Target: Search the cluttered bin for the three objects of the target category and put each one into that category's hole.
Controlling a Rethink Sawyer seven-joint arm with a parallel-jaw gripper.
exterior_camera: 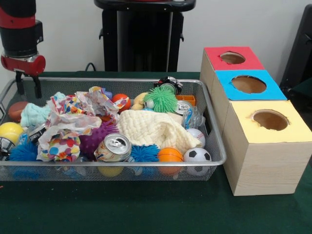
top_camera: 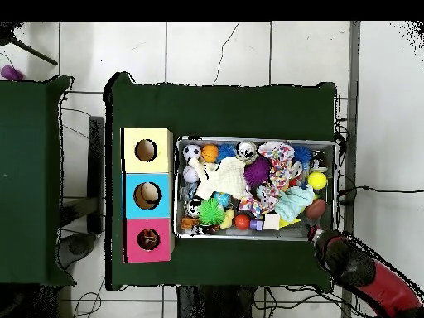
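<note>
claw (exterior_camera: 28, 84) apart and empty, above the wire bin's (exterior_camera: 122, 80) corner; upper arm cut off. just below, brown ball (exterior_camera: 17, 110) partly hidden behind light-blue cloth. overhead, claw hidden under the arm.

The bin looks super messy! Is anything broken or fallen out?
Nothing has spilled: every toy sits inside the wire bin. The soda can stands nearly upright, and the patterned paper is crumpled. The three boxes stand neatly in a row.
</note>
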